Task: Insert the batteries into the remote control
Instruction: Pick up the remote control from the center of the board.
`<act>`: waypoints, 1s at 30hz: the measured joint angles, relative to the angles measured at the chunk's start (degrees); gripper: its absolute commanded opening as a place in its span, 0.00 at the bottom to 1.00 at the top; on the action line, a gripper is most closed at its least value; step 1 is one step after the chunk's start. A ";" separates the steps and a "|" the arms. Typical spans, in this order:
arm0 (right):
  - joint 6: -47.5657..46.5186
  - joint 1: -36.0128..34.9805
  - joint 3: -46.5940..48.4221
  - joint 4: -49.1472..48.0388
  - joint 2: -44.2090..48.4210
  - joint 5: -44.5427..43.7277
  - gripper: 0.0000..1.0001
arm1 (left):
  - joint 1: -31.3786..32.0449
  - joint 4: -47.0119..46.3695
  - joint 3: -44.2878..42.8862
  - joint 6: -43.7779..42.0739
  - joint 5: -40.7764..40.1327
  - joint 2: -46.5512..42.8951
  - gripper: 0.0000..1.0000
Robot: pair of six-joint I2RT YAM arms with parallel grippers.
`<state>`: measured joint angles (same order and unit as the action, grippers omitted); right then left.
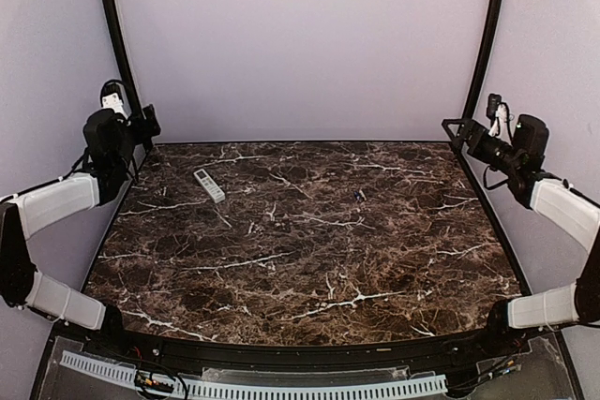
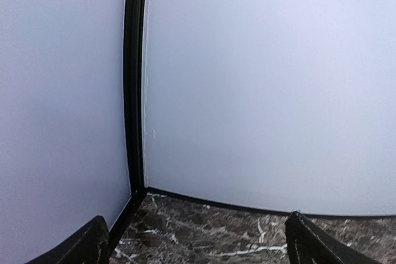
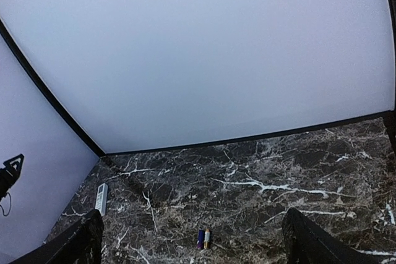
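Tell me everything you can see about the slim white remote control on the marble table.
The slim white rectangular remote control looks like plastic, with greyish buttons faintly visible on its upward face. It lies flat and diagonal on the dark veined marble table, in the far left part, near the left gripper but apart from it. Only the table touches it. Its battery compartment is not visible.
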<state>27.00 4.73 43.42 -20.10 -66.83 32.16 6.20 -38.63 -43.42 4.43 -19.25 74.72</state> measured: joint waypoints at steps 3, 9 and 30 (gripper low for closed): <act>0.07 -2.47 3.76 7.15 -0.15 -3.19 0.95 | 0.81 10.54 -8.96 9.46 -0.39 0.28 0.99; -0.04 -8.13 5.81 17.51 -0.09 -8.63 0.94 | 7.02 30.45 -19.30 28.33 -1.97 12.35 0.99; 0.50 -15.76 -0.24 26.64 5.57 -13.60 0.96 | 9.40 62.18 -51.82 40.00 2.38 53.00 0.82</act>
<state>27.51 -11.03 43.18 6.55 -61.25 18.57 15.59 23.55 -95.24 44.42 -16.86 127.72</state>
